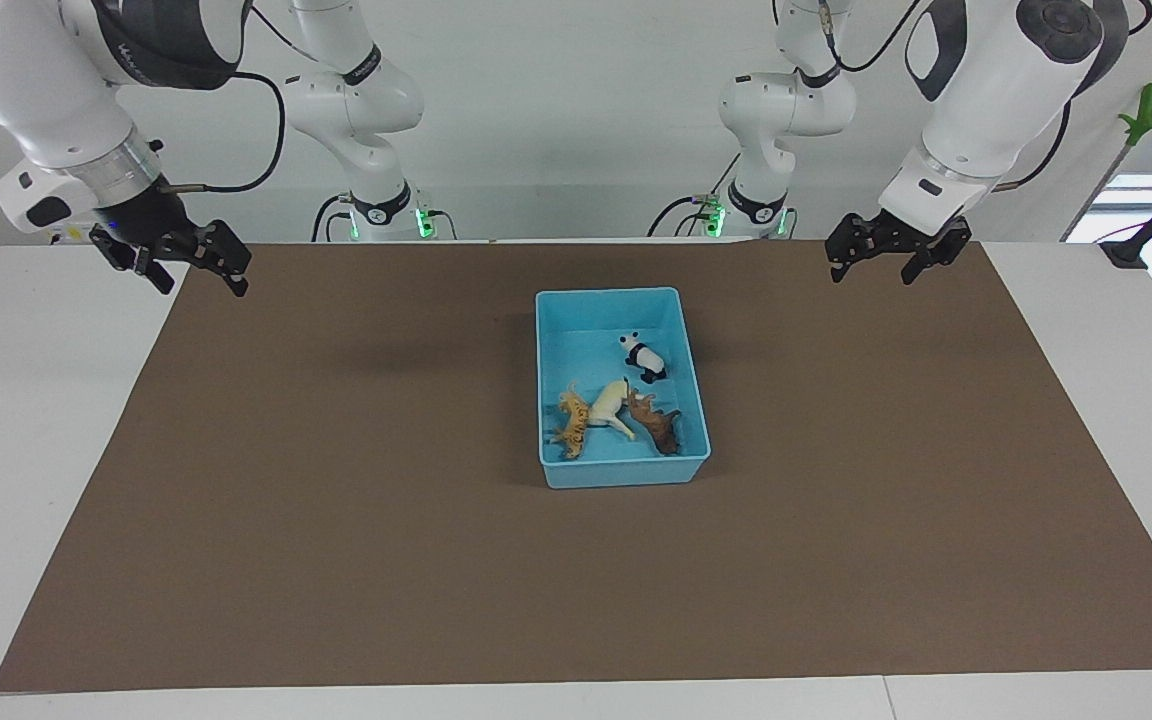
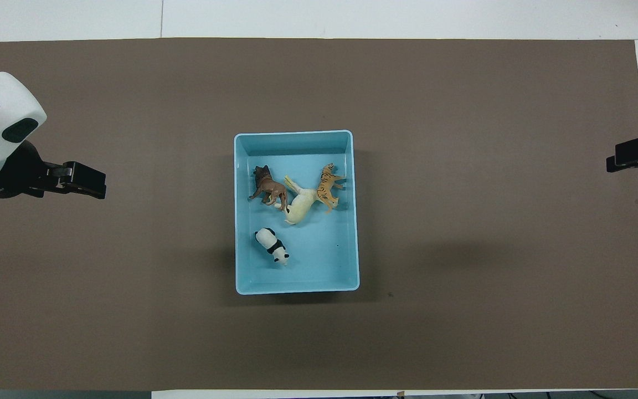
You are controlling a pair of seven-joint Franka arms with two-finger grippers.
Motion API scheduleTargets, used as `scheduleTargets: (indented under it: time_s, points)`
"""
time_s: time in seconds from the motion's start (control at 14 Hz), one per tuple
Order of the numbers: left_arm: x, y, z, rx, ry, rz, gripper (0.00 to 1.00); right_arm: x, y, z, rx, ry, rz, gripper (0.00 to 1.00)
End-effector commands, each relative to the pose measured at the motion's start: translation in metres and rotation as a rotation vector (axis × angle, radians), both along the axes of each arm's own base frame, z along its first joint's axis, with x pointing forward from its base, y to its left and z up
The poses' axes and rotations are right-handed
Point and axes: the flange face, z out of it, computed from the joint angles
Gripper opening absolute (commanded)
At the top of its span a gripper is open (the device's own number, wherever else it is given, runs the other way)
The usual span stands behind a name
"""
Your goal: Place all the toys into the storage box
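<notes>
Honestly, all four toys [image 1: 618, 400] sit in the storage box [image 1: 681, 345]; my left gripper [image 1: 884, 258] and right gripper [image 1: 191, 262] hang spread and empty. Only risk: reaching back in, bumping it.

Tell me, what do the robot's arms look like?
Both arms are glossy white with rounded joints, dark bands and thin black cables. Each ends in a black, two-fingered end effector: the left end effector, the right end effector. Green lights glow at their bases.
</notes>
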Motion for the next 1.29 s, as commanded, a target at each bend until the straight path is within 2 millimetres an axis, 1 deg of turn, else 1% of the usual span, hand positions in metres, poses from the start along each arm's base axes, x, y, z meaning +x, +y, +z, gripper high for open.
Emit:
scheduleTargets:
  time_s: [0.0,0.29,0.5,0.64,1.21]
  points:
    - [-0.0064,0.0044,0.0012,-0.013,-0.011,-0.003,1.0,-0.0018,-0.0038,0.0008,-0.005,0.007,0.01,1.0]
    - [-0.0064,0.0044,0.0012,-0.013,-0.011,-0.003,1.0,-0.0011,-0.0047,0.0014,-0.013,0.0,0.007,1.0]
    - [-0.0065,0.0044,0.0012,-0.013,-0.011,-0.003,1.0,-0.0005,-0.005,0.0012,-0.064,0.002,0.029,1.0]
    - [-0.0066,0.0044,0.0011,-0.012,-0.009,-0.003,1.0,-0.0021,-0.0061,-0.0029,-0.065,0.011,0.043,1.0]
    - [-0.0064,0.0044,0.0012,-0.013,-0.011,-0.003,1.0,-0.0053,-0.0049,-0.004,-0.059,0.017,0.043,1.0]
